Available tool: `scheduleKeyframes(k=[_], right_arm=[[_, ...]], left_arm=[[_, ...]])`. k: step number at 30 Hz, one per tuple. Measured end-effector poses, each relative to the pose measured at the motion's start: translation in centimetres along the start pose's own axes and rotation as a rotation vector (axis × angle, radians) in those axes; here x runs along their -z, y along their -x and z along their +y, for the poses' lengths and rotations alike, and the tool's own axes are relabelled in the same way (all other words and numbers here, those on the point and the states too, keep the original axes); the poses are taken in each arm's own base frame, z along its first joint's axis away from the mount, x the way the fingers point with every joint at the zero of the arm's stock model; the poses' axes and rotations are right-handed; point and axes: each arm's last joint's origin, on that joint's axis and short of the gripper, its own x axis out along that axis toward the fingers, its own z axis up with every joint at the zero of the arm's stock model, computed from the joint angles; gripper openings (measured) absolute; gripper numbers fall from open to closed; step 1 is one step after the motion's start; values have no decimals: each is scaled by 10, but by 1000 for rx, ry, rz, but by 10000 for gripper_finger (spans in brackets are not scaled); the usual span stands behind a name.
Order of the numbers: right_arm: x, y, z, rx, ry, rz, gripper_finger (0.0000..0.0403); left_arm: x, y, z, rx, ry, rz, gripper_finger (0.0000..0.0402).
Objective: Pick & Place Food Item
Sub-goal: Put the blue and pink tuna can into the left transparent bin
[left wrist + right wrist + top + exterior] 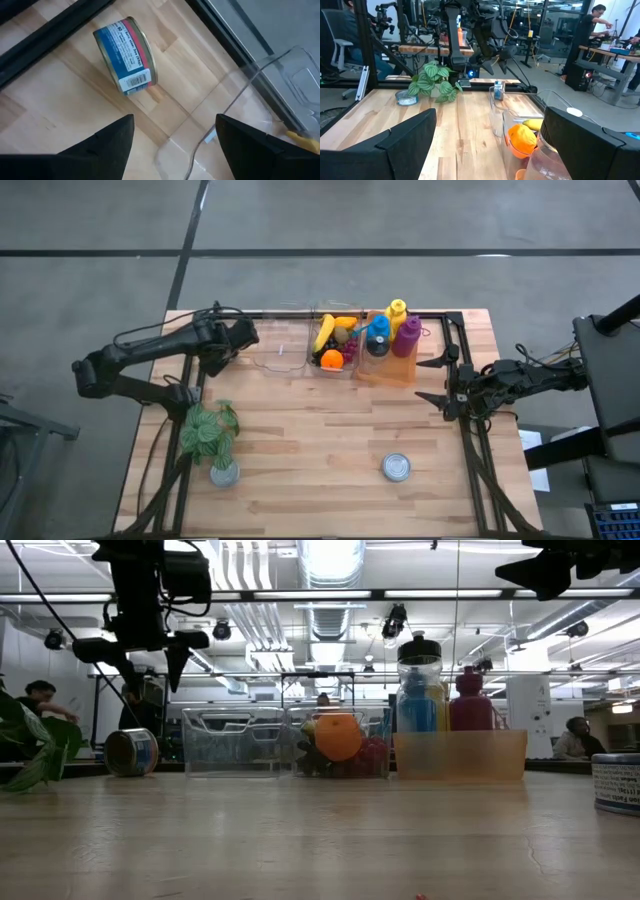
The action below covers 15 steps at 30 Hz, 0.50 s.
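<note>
You are looking at three tins on the wooden counter [300,450]: a blue-and-red labelled tin lying on its side [127,55] near the counter's far left edge, a silver tin standing upright [397,468] near the front, and another by the plant; two clear plastic bins [283,352], one holding the fruit; four bottles in an orange tray [392,370]; your left gripper [172,145] is hanging above the lying tin, jaws spread and grasping nothing; your right gripper [432,380] is waiting at the right edge, jaws spread wide, empty.
</note>
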Motion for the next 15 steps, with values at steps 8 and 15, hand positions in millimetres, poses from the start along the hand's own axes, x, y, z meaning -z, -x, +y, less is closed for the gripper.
scheduleKeyframes(k=[8,15], right_arm=[[0,0,0,0,1,0,371],[0,0,0,0,-1,0,371]], left_arm=[[0,0,0,1,22,-3,385],[0,0,0,1,25,-3,358]])
